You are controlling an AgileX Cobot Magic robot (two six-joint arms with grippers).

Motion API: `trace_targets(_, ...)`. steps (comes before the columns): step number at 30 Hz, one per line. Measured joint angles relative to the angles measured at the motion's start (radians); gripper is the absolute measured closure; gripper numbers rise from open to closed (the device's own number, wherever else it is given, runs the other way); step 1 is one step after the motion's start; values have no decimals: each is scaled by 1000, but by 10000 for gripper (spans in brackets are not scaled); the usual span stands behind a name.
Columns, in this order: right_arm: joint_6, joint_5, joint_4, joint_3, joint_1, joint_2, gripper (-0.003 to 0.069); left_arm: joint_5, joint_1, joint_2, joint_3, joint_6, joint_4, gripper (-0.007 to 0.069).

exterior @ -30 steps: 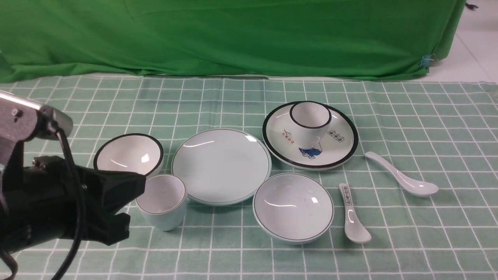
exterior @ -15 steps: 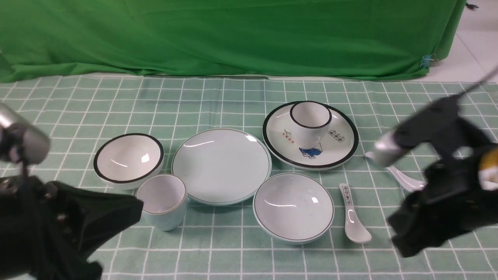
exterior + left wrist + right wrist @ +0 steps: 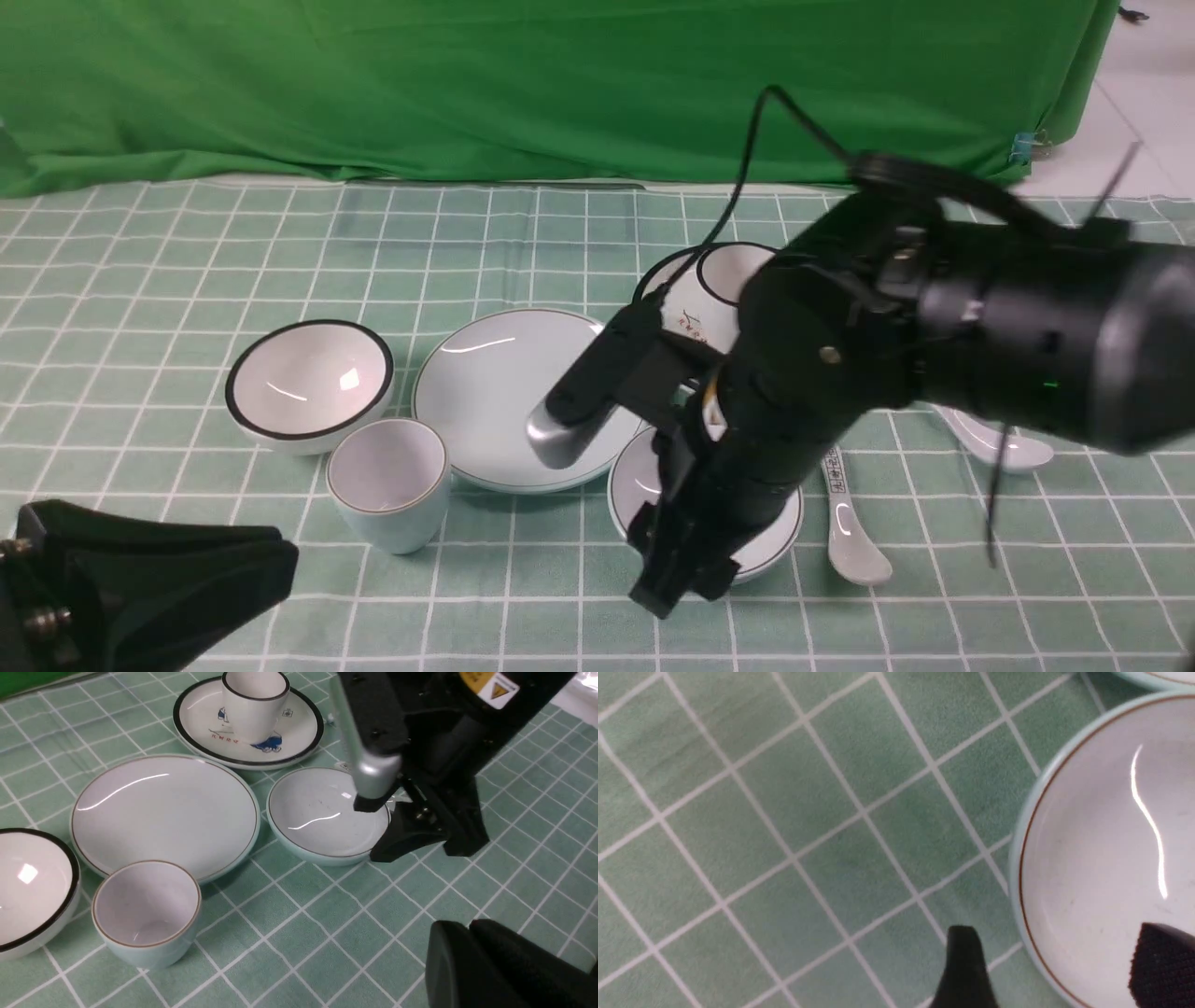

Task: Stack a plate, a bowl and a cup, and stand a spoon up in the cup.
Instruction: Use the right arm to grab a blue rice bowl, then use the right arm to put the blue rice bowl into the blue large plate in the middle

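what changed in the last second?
Right gripper swung in from the right, jaws opened, now straddling the bowl at its near rim, nothing gripped. Left gripper, shut, pulled back down from beside the cup. Bowl, cup, plate, spoon stayed put.

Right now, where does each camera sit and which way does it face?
Front: between the arms, facing forward over the tablecloth; right arm, left hand show.
Left wrist: on that arm, facing cup, plate, bowl; its hand shows.
Right wrist: on that arm, looking down; open right hand straddles the bowl's rim.
All three share the bowl.
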Motion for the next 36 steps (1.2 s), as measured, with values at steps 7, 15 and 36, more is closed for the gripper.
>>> trace_targets(7,-29,-77,-8,-5,0,116,178,2,0,0,0,0,14,607)
trace_targets(15,-40,-141,-62,-5,0,179,319,3,0,0,0,0,23,607)
trace_targets(36,-95,-84,-69,-378,39,202,571,-7,0,0,0,0,60,607)
